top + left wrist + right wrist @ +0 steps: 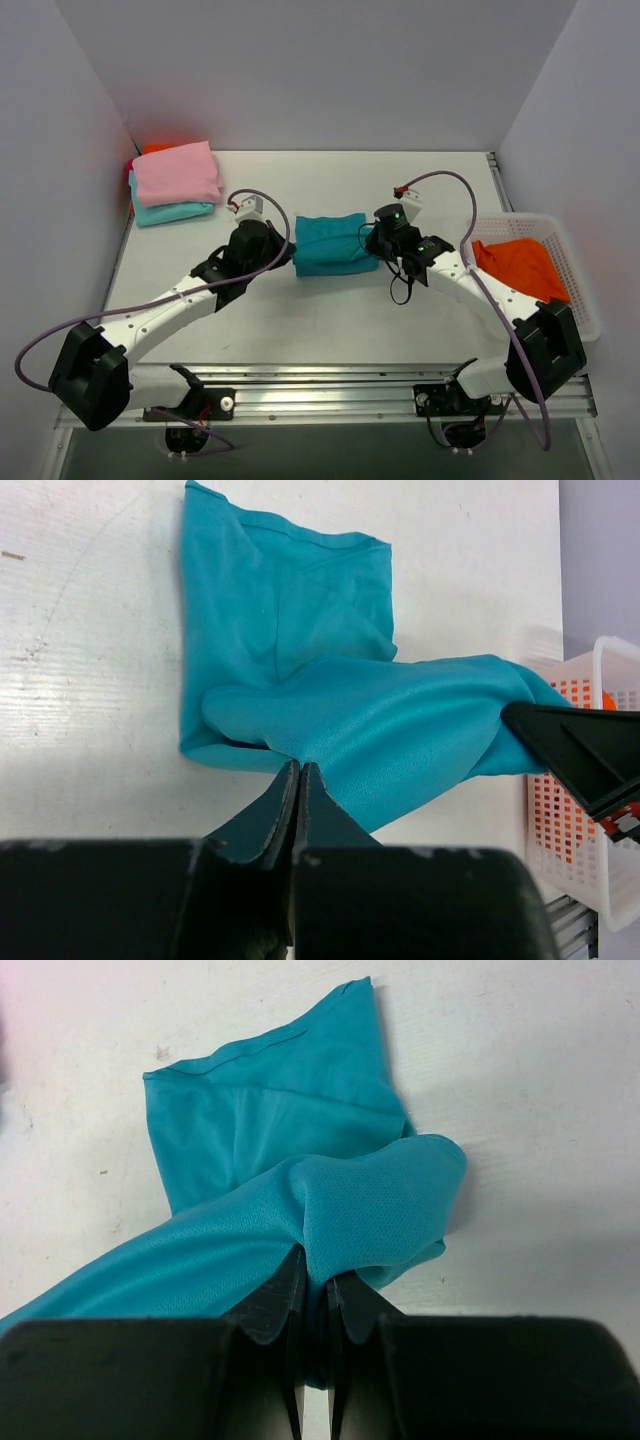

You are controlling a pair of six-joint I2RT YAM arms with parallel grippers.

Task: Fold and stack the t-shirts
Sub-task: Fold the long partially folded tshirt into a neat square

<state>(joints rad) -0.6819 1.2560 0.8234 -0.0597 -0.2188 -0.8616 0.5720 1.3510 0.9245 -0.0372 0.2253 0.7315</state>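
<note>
A deep teal t-shirt lies partly folded at the table's middle, between both grippers. My left gripper is shut on its left edge; in the left wrist view the jaws pinch the teal cloth. My right gripper is shut on its right edge; in the right wrist view the cloth is bunched between the jaws. A pink t-shirt lies folded on a pale aqua t-shirt at the back left, with orange cloth showing behind them. A bright orange t-shirt lies in the basket.
A white mesh basket stands at the right table edge; it also shows in the left wrist view. Grey walls close in the table on the left, back and right. A metal rail runs along the near edge.
</note>
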